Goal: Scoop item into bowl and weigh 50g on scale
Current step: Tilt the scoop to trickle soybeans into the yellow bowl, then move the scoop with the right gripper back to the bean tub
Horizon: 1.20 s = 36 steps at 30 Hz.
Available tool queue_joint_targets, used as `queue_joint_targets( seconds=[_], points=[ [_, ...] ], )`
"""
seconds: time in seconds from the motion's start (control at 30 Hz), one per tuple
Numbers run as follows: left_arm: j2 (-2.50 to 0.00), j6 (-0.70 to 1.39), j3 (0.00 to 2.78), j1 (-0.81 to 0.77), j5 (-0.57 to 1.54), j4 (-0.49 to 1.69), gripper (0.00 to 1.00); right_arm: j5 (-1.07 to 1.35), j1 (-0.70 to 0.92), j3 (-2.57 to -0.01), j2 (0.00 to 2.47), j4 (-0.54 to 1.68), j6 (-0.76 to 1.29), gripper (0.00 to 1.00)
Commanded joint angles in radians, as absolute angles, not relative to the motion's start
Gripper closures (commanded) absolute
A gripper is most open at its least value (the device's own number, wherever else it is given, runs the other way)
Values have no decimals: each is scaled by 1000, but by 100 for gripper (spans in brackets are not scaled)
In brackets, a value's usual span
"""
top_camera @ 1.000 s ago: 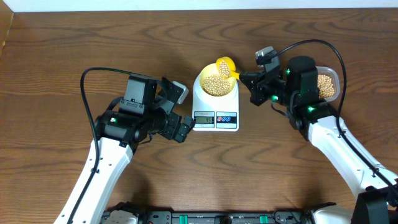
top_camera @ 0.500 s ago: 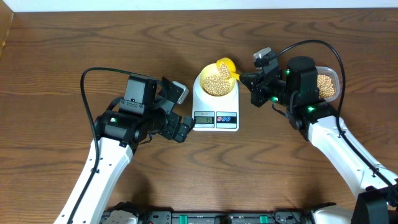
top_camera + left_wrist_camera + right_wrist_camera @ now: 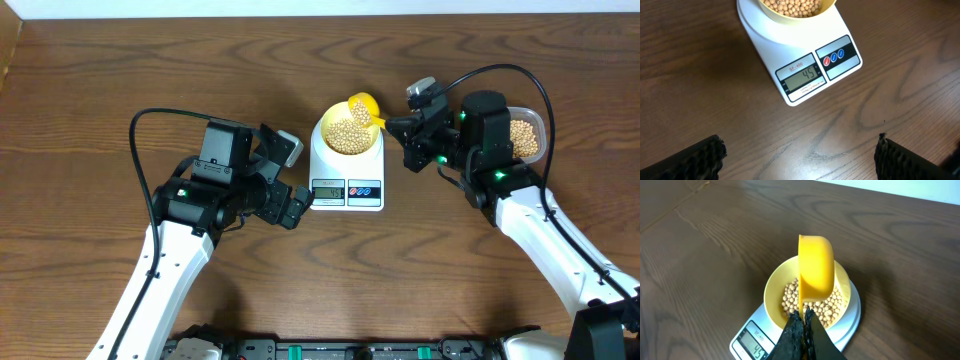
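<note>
Fingertips of the right gripper (image 3: 800,325) are pressed together on the thin handle of the bright yellow scoop (image 3: 816,265); the handle runs straight out from the gripper toward the scale (image 3: 805,55), and the cup of the scoop is rolled onto its side above the far right rim of the bowl (image 3: 771,287); some beans (image 3: 790,297) are still left inside the cup.

The pale yellow bowl sits centred on the round platform of the scale, filled with tan beans to a level below its rim; the display (image 3: 802,77) at the front of the scale reads 45, so by my judgement the load is a little short of the target and only a small top-up is called for.

More beans lie in the clear plastic tub (image 3: 530,135) to the right of the scale, partly hidden behind the right arm; that arm is clearly the nearer one to it.

The left gripper (image 3: 800,160) hangs over the bare table (image 3: 700,90) just in front and to the left of the scale; its fingers are spread wide and hold nothing.
</note>
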<state>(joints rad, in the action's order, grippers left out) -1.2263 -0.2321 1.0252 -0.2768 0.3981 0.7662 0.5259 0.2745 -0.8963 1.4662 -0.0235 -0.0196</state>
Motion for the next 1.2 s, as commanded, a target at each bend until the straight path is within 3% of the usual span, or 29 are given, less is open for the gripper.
queue_joint_targets(
  seconds=[0.0,0.83,1.17],
  points=[
    [-1229,-223,1026,-278,411,770,2,534,282,-899,1472,-10,-38,99],
    [-1229,-224,1026,-278,411,769,2,530,315,-899,1472,-27,-82,99],
    [-1229,-224,1026,-278,411,769,2,530,315,-899,1472,-56,109,99]
  ],
)
